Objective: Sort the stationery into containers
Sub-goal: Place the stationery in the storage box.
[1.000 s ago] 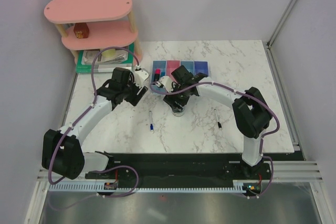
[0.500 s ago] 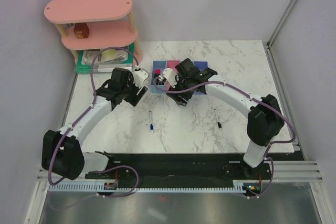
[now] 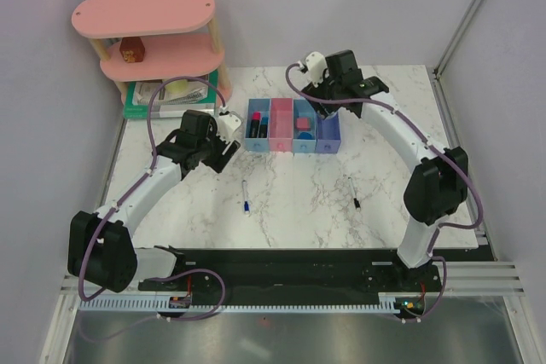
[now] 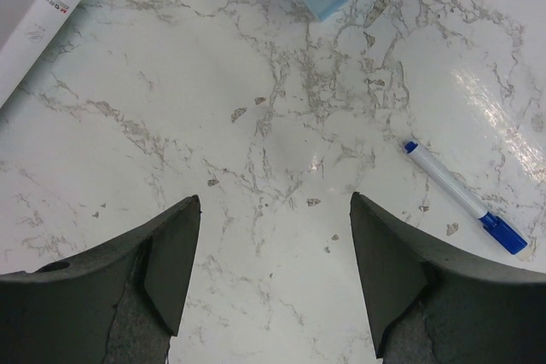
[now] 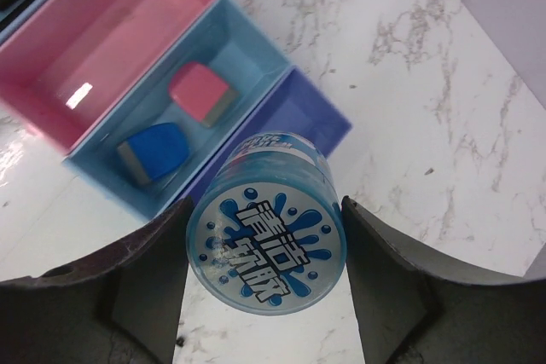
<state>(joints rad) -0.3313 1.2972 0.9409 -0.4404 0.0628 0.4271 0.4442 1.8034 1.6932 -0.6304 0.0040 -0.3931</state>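
As the right gripper (image 5: 264, 206) has swung forward, it is gripping the round blue-white tin (image 5: 266, 249) over the darker blue bin (image 5: 311, 117) just beneath it, nearly ready for dropping, while the left gripper (image 4: 273, 200) is waiting open.

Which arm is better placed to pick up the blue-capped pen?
Left. The left hand is open, empty, near the pen; the right hand is shut on the tin at the bins.
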